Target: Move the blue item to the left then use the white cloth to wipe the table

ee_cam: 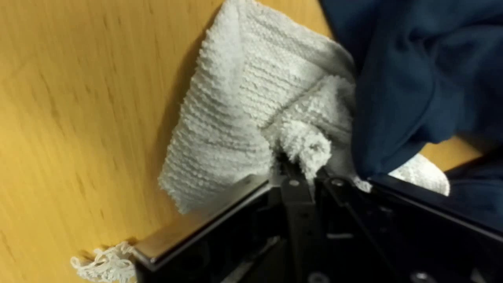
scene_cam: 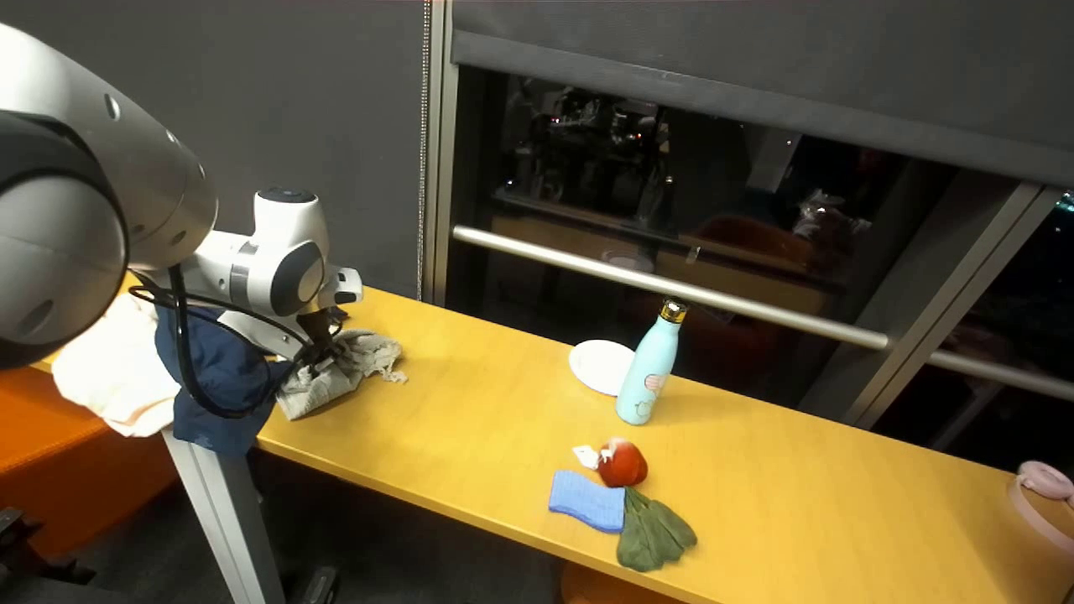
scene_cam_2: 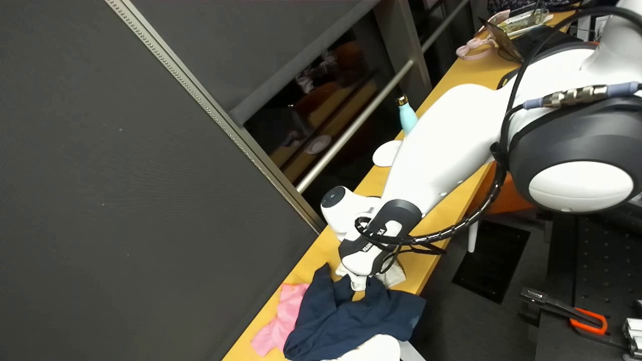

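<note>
Wrist view: claw (ee_cam: 304,173), nearly closed, pinches white cloth (ee_cam: 232,129).

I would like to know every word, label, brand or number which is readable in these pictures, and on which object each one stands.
"FRAN" and "KA": on the dark section of the robot arm, in an exterior view; a black cable crosses the lettering, so anything between cannot be read.
Light blue bottle: printed marks, too small to tell whether they include letters.
No other text is readable.
</note>
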Motion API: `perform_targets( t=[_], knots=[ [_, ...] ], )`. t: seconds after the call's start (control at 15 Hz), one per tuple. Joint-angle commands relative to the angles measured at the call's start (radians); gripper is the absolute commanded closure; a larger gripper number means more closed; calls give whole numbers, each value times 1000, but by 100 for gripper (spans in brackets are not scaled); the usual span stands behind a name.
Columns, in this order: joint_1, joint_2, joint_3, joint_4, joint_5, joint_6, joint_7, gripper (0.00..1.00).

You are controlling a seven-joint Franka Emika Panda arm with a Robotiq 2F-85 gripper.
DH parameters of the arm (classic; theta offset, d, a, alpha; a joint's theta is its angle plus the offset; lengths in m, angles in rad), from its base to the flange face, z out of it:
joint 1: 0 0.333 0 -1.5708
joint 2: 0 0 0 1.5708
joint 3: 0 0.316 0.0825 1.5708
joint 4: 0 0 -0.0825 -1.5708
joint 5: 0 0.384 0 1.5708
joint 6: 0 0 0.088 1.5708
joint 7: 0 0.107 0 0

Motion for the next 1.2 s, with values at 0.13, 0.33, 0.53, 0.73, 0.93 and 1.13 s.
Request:
perform_targets(
  t=[0.13,0.33,0.53,0.73,0.93,1.13],
  knots=[
    [-85,52,-32,19,32,5,-20,98],
    [-134,43,-44,-10,39,19,-22,60],
    [-160,9,-55,-68,38,34,-15,40],
    [-180,5,-73,-80,37,50,-11,18],
    [-195,5,-105,-47,31,57,2,0],
    [-219,-12,-124,2,30,56,16,0]
  ],
)
